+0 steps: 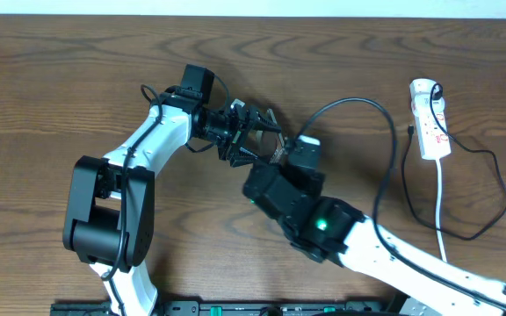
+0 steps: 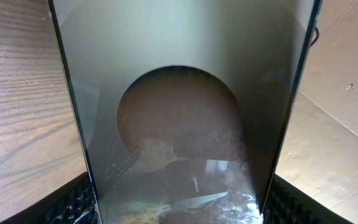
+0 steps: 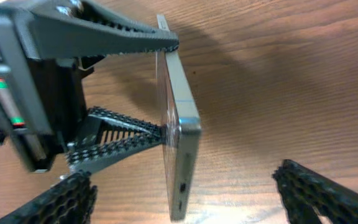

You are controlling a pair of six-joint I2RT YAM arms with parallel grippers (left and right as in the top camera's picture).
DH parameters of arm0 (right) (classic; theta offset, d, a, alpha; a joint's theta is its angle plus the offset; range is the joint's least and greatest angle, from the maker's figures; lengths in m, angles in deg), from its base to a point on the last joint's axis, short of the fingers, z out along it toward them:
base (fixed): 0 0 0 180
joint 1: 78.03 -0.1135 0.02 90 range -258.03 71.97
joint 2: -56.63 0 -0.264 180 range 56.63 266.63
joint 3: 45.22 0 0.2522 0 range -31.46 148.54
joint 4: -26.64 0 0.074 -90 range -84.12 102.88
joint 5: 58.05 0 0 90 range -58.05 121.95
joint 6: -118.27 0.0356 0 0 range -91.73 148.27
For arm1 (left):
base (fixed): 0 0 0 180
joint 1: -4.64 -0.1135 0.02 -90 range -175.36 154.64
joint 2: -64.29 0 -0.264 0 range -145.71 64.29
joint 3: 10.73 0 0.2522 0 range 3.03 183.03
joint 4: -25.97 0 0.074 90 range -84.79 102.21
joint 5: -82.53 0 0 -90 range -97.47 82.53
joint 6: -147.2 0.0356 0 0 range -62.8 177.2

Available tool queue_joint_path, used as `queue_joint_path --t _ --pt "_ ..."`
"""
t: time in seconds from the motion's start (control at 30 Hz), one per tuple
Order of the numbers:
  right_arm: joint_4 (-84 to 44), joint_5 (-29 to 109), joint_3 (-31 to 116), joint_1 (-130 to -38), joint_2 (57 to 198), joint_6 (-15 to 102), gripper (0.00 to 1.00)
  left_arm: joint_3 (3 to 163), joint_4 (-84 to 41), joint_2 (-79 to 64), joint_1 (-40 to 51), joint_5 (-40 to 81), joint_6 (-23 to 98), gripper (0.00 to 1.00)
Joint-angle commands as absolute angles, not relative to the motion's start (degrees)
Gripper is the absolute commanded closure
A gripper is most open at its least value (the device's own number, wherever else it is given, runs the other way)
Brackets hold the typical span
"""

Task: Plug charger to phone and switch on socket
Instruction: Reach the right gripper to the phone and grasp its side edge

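My left gripper (image 1: 251,136) is shut on the phone (image 1: 271,140) and holds it on edge above the table. In the left wrist view the phone (image 2: 179,74) with its large oval fills the gap between my fingers (image 2: 182,208). In the right wrist view the phone (image 3: 182,124) stands edge-on, its port end towards me, clamped by the left gripper (image 3: 169,87). My right gripper (image 3: 185,186) is wide open and empty, one finger on each side of that end; overhead it sits just below the phone (image 1: 275,162). My right arm's own camera cable (image 1: 358,101) arcs from beside my right wrist. The socket (image 1: 430,123) lies far right.
A white cord (image 1: 440,206) runs from the socket toward the table's front. A thin black cable (image 1: 499,180) loops right of the socket. My right arm (image 1: 385,254) crosses the front right of the wooden table (image 1: 60,79).
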State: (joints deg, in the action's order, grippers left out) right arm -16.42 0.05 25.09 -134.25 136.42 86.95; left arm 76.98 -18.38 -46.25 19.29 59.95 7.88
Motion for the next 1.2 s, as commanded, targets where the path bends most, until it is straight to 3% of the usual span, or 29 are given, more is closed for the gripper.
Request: queue_joint_path --t 0.0,0.1,0.53,0.87,1.17 --pt "-16.0 -3.3 25.9 -134.7 136.6 87.8 0.17 77.2 -18.3 -44.3 19.1 62.8 8.0 0.41" --pt "-15.8 -3.2 25.9 -134.3 136.6 88.1 0.30 77.2 -18.3 -44.3 19.1 62.8 8.0 0.41" --pt "-12.9 -3.0 25.9 -133.8 140.4 88.1 0.34 77.2 -18.3 -44.2 19.1 62.8 8.0 0.41" --pt "-11.1 -3.0 25.9 -131.9 141.3 88.1 0.50 77.2 -18.3 -44.2 19.1 62.9 8.0 0.41" --pt "-8.7 -1.3 25.9 -131.3 142.8 88.0 0.53 77.2 -18.3 -44.3 19.1 63.1 8.0 0.41"
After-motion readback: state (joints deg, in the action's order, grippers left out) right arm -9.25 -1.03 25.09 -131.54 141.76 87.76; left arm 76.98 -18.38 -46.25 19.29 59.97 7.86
